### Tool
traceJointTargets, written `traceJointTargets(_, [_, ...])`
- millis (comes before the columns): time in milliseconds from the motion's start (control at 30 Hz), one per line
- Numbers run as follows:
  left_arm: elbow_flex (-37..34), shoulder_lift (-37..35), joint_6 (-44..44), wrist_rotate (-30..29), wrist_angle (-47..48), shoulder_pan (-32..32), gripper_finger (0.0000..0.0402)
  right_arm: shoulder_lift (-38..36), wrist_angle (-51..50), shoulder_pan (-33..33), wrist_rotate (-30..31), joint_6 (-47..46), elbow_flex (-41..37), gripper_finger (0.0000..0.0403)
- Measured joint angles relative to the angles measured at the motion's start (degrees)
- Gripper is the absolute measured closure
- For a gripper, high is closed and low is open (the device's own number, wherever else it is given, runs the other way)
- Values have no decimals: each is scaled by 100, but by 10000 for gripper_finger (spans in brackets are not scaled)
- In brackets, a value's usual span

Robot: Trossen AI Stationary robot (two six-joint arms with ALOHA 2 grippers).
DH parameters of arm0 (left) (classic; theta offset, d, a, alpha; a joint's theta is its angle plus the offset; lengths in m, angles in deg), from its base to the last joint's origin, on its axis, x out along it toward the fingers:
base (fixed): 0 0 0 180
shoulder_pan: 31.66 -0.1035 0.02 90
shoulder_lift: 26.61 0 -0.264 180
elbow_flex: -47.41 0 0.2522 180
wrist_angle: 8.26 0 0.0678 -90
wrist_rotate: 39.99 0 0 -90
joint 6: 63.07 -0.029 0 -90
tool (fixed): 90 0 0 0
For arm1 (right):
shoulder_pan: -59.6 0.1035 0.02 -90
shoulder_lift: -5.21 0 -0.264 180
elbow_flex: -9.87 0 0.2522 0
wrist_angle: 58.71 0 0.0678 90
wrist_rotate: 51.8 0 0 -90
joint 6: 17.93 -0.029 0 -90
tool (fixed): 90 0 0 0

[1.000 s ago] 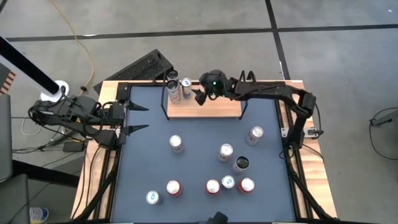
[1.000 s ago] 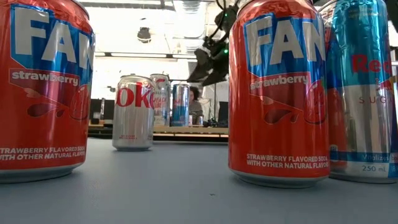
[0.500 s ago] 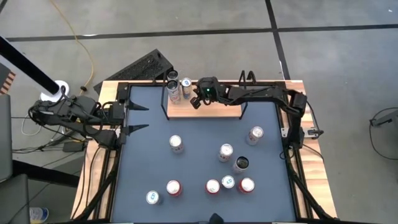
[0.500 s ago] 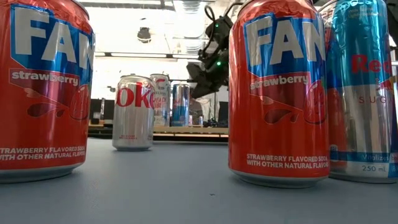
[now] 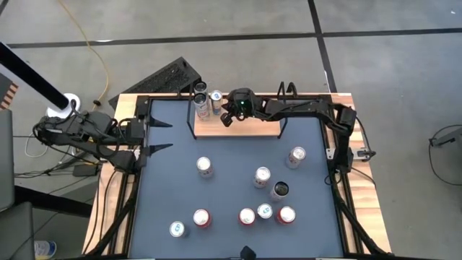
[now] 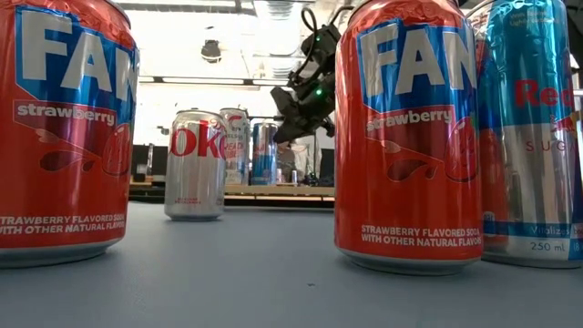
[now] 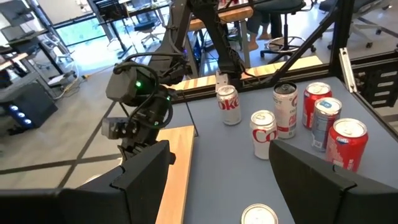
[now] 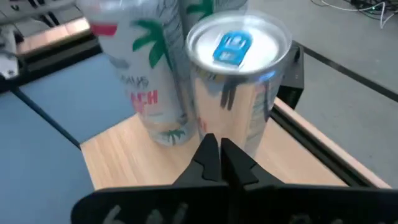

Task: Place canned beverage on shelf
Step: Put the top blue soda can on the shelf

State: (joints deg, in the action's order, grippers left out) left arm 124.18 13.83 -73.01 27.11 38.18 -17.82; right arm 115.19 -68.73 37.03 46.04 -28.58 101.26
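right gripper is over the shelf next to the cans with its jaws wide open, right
Not quite. The right gripper is over the shelf, beside the cans standing at its end, but its jaws are shut, not wide open. The right wrist view shows the two fingers pressed together with nothing between them.

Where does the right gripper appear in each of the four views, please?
High view: right gripper above the shelf, beside its cans.
Low view: upper middle, hanging over the shelf.
Left wrist view: left of centre, over the shelf.
Right wrist view: bottom centre, fingers shut.
Shared landmark: the shelf's light-wood board.
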Motion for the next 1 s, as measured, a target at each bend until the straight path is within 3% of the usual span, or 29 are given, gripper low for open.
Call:
traceJointTargets(267, [1, 0, 0, -116, -7, -1, 136, -2, -101, 13, -329, -96, 0, 403])
traceJointTargets(1000, [2, 4, 10, -136, -18, -1, 136, 0, -24, -95, -327, -111, 0, 403])
